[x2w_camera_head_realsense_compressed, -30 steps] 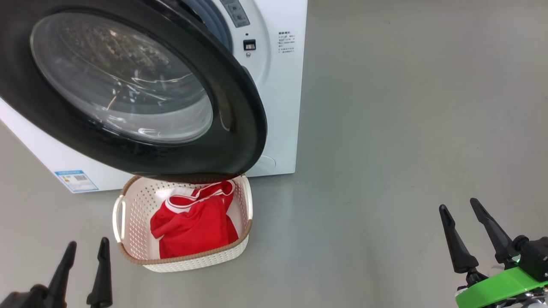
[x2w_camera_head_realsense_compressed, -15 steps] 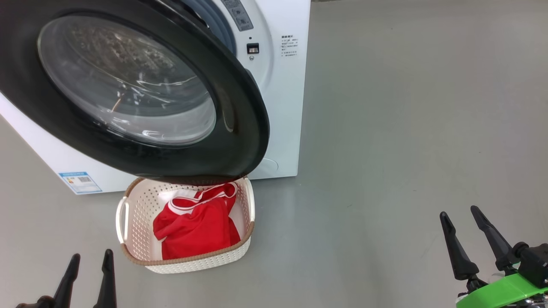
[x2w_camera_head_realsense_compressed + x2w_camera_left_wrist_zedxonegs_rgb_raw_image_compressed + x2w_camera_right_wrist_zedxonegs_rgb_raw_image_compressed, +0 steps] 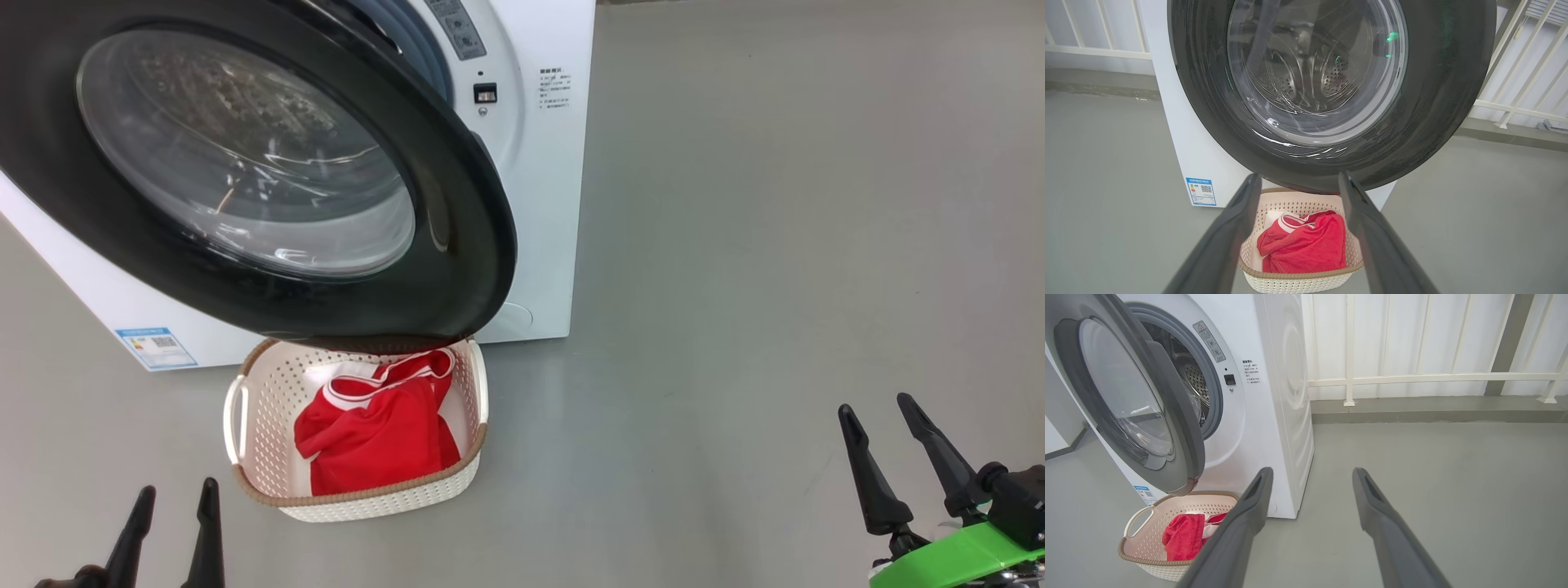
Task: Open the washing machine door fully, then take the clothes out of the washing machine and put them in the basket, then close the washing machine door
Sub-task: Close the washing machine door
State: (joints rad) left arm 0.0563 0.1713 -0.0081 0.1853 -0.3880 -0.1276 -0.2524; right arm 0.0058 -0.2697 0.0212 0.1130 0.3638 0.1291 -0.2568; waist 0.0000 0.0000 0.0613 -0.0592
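The washing machine door (image 3: 457,212) stands open, its black rim and glass window swung out over the basket (image 3: 253,425). Red clothes (image 3: 380,429) with white trim lie inside the basket on the floor before the white washing machine (image 3: 547,204). My left gripper (image 3: 175,494) is open at the lower left, just left of the basket, holding nothing. At the lower right my right gripper (image 3: 873,404) is open and empty, far from the basket. The left wrist view faces the door (image 3: 1437,81) and the clothes (image 3: 1306,247). The right wrist view shows the door (image 3: 1171,416), the drum opening and the basket (image 3: 1141,514).
Grey floor (image 3: 775,245) spreads to the right of the machine. A white railing (image 3: 1412,377) and panelled wall stand behind it. A blue label sticker (image 3: 155,347) sits low on the machine's front.
The head view has shifted slightly, so the machine and basket sit a little lower and to the right. My left gripper has dropped toward the bottom edge. The right gripper has kept its height.
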